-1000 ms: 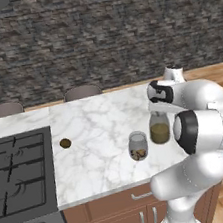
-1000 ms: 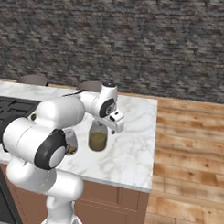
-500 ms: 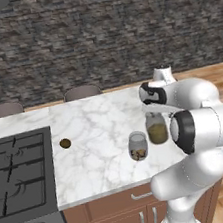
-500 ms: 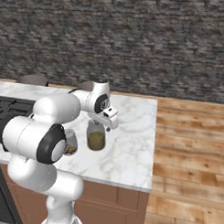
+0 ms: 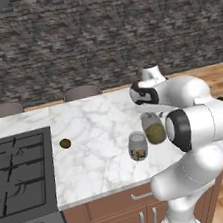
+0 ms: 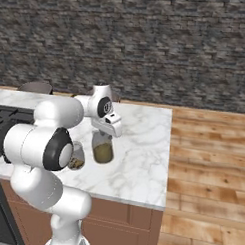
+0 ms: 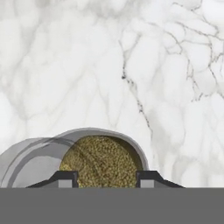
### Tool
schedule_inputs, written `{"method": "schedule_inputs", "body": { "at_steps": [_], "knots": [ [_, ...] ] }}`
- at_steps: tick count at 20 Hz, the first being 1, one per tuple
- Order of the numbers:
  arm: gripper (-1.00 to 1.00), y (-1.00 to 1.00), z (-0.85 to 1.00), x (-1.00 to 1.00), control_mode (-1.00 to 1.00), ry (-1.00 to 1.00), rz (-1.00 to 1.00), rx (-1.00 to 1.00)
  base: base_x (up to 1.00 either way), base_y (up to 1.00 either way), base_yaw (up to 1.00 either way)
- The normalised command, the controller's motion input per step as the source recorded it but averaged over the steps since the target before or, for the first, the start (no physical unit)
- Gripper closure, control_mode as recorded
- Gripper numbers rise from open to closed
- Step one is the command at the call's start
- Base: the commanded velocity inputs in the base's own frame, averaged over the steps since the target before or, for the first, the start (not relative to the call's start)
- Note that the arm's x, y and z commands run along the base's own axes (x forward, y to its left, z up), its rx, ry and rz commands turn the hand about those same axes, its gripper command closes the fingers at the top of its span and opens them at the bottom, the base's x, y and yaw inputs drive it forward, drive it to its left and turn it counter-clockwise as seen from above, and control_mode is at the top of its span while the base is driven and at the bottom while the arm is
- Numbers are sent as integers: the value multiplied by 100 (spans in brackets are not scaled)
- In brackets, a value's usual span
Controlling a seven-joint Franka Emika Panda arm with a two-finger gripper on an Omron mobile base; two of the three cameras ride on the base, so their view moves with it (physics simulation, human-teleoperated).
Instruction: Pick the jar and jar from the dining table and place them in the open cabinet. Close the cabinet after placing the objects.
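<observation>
The tool sits straight above the tilted taller jar near the bench's right edge, fingers astride its mouth; grip cannot be told.

I find no writing, label, brand, number or sign that I can read on anything here; every surface before me is unmarked.

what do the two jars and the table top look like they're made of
Taller jar: looks like clear glass; olive-green filling shows through the wall.
Shorter jar: same clear, glassy look, brown chunks visible inside.
Table top: white with grey veins, smooth, so probably polished marble or an imitation.
</observation>
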Motion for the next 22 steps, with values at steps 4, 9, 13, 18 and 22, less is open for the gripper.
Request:
{"method": "schedule_inputs", "body": {
  "at_steps": [4, 9, 13, 18, 22],
  "knots": [
    [100, -23, -3, -28, -100, -2, -12, 10, 0, 0, 0],
    [100, -36, 19, -43, -100, -16, -16, 23, 0, 0, 0],
    [100, -11, 45, -47, -100, -26, -21, 22, 0, 0, 0],
    [100, 0, 50, -45, -100, -21, -21, 10, 0, 0, 0],
    [100, 0, 29, -56, -100, -14, -17, 0, 0, 0, 0]
  ]
}}
